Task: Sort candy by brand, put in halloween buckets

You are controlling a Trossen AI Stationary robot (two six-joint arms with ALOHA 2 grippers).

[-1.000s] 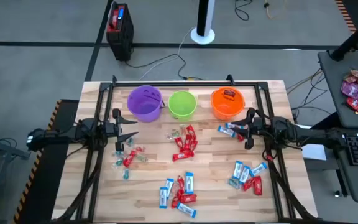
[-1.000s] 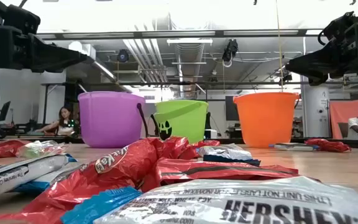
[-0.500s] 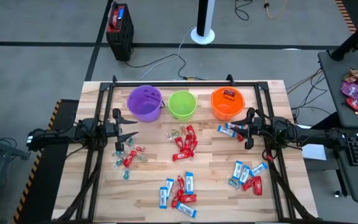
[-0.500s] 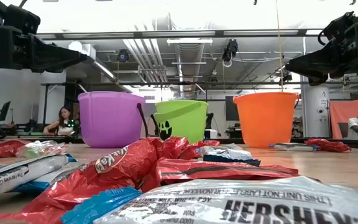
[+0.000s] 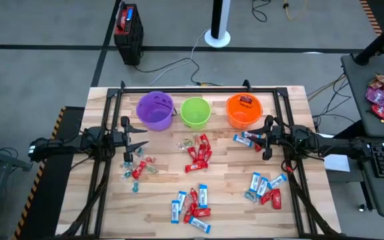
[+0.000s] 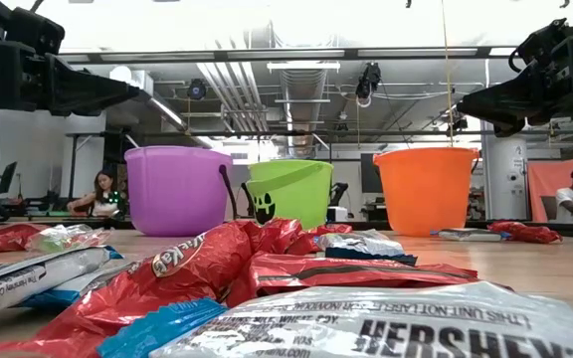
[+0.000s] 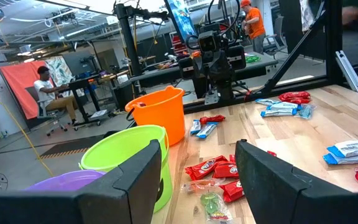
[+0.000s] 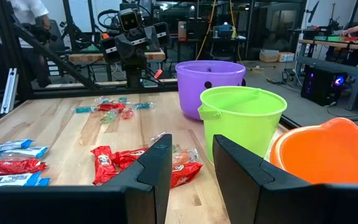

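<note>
**Candy on the Table, Three Buckets in a Row**

Three buckets stand in a row at the far side of the wooden table (image 5: 79, 200). The purple bucket (image 5: 155, 109) is on the left. The green bucket (image 5: 195, 111) is in the middle. The orange bucket (image 5: 244, 110) is on the right. The orange bucket has something red lying inside it. The other two look empty from above.

The candy lies in little heaps on the table. A heap of red candy (image 5: 199, 153) sits in the middle, just in front of the green bucket, with some tiny clear pieces beside it. A small heap of clear and red pieces (image 5: 137, 167) lies on the left side. A few blue-and-white bars (image 5: 245, 139) lie near the orange bucket. More bars and red pieces (image 5: 264, 187) sit on the right side. One more mixed heap (image 5: 191, 205) lies at the near edge.

The left gripper (image 5: 139, 141) hangs over the left side of the table, close to the small left heap. Its two fingers are spread apart and hold nothing.

The right gripper (image 5: 256, 138) hangs over the right side, just by the blue-and-white bars near the orange bucket. Its fingers are spread apart too, with nothing between them.

Each gripper points toward the other across the table.
</note>
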